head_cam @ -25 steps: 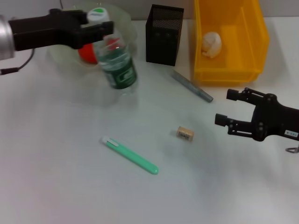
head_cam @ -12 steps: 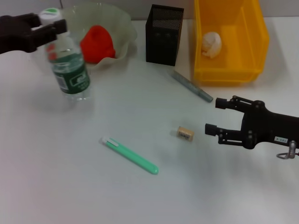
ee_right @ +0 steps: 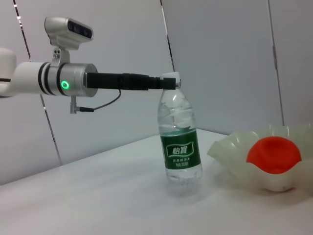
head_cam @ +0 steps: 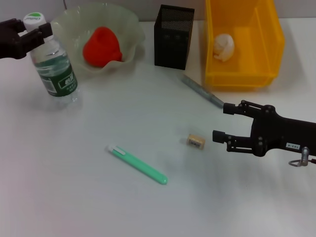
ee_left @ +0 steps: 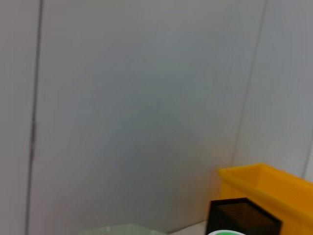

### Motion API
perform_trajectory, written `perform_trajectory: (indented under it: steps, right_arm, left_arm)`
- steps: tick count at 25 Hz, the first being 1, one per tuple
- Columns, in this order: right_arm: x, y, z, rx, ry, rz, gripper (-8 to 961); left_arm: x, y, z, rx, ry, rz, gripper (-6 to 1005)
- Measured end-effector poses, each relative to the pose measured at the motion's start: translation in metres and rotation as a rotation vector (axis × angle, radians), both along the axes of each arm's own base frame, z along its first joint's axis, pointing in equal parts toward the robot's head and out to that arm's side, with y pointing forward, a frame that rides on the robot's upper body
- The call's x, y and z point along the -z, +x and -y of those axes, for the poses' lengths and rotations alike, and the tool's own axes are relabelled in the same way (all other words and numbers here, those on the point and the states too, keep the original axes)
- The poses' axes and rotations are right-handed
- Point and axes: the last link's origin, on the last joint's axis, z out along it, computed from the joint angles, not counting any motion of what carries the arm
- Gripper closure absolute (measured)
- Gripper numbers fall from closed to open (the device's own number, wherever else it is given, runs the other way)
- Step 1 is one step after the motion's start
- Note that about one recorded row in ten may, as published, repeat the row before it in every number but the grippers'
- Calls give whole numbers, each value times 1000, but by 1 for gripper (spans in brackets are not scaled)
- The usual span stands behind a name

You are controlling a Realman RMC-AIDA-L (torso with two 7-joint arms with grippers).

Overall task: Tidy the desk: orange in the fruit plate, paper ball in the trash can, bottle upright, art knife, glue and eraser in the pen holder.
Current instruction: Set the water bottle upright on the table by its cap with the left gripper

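The bottle stands upright on the table at the far left, to the left of the fruit plate; it also shows in the right wrist view. My left gripper is shut on its neck just under the cap. The orange lies in the fruit plate. The paper ball lies in the trash can. The eraser lies on the table. My right gripper is open and empty just right of it. The pen holder stands between plate and trash can.
A grey pen-shaped art knife lies in front of the trash can, just behind my right gripper. A green glue stick with a white cap lies at the front middle. The left wrist view shows the wall, the trash can and the pen holder.
My left gripper has carried the bottle to the left, from in front of the fruit plate to the table's far left. My right gripper has moved left toward the eraser.
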Motion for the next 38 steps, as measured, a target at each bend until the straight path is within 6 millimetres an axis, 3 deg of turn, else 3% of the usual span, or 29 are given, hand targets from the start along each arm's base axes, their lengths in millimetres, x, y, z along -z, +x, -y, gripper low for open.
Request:
perform_trajectory:
  steps: [21,38]
  right_arm:
    - [0,0,-2,8,-1,1,125]
    - [0,-1,-3,3,-1,1,125]
  left_arm:
    - [23,-11,-6,-3,51,-23,517]
    - [22,-14,-7,-28,79,18,508]
